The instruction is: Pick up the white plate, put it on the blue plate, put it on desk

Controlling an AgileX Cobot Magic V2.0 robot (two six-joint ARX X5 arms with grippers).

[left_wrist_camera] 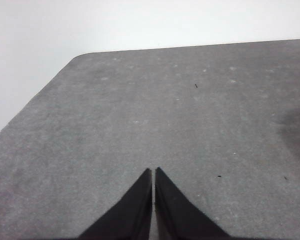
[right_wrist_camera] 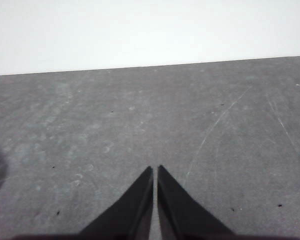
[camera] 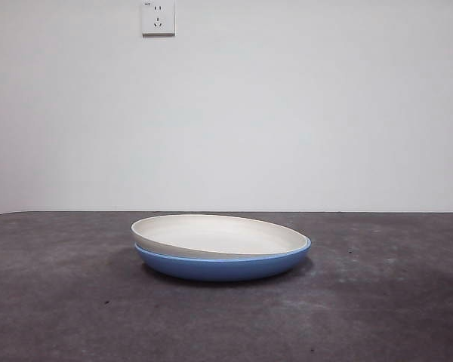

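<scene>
On the desk [camera: 68, 302], centre, the white plate [camera: 219, 235] sits tilted in the blue plate [camera: 223, 265], raised toward 9 o'clock. We'd grip that raised rim; left gripper [left_wrist_camera: 153, 170] and right gripper [right_wrist_camera: 155, 168] are clenched, empty.

A bare test room or lab: one dark grey, scuffed desk [camera: 75, 302] pushed against a plain white wall [camera: 287, 105], with a lone white power socket [camera: 158, 17] high up
</scene>
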